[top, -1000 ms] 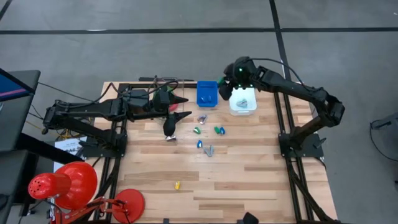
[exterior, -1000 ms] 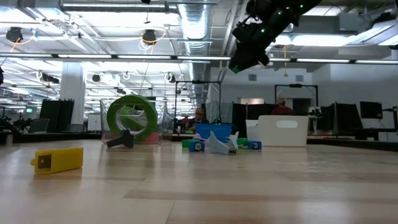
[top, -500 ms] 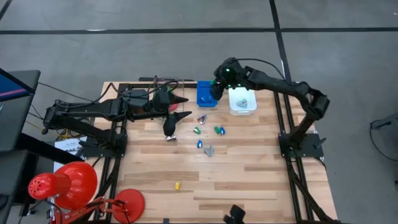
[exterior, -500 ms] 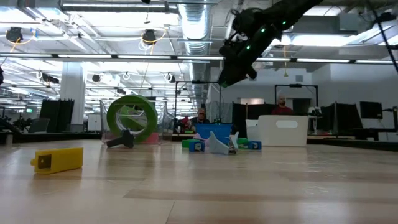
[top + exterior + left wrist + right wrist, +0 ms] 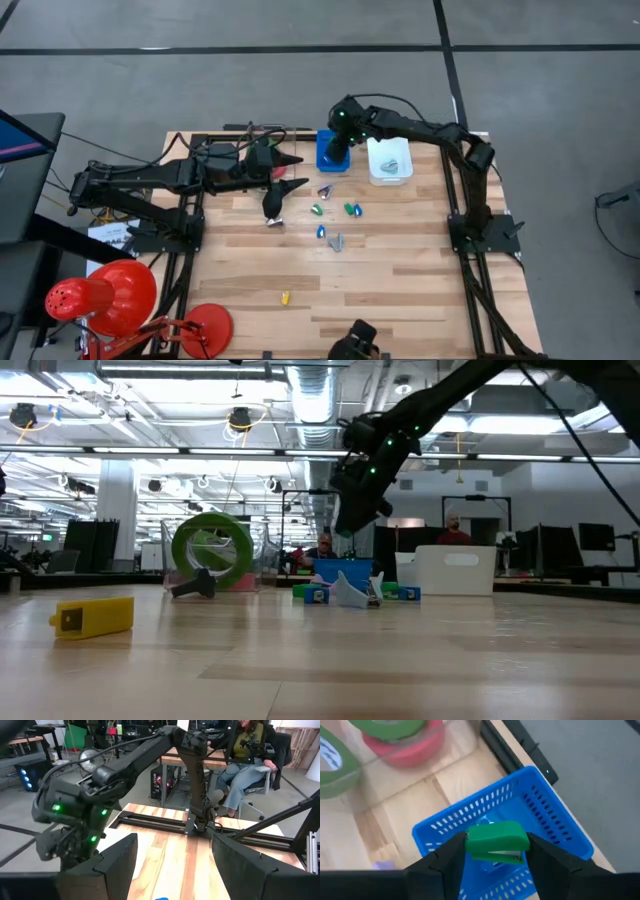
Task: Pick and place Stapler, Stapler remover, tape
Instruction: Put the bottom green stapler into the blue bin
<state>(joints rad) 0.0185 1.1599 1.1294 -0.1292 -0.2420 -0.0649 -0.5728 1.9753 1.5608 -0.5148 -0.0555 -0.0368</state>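
Right gripper (image 5: 496, 851): arm stretched over blue basket (image 5: 555, 827), fingers clamped on green stapler (image 5: 497, 841). Left gripper (image 5: 288, 172): arm extended level above table (image 5: 400, 270), fingers spread, grasping nothing.

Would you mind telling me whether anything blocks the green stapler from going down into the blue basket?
Nothing visible does: the right pincer holds the green stapler directly above the open blue basket.

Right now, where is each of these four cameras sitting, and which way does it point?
High view: above the table, facing straight down; both arms show, right gripper over the blue basket.
Low view: at tabletop height, facing the room; the right arm reaches in.
Left wrist view: behind the left gripper, facing the right arm.
Right wrist view: behind the right gripper, which holds a green stapler over the basket.
Shared: high and right wrist both show that basket.
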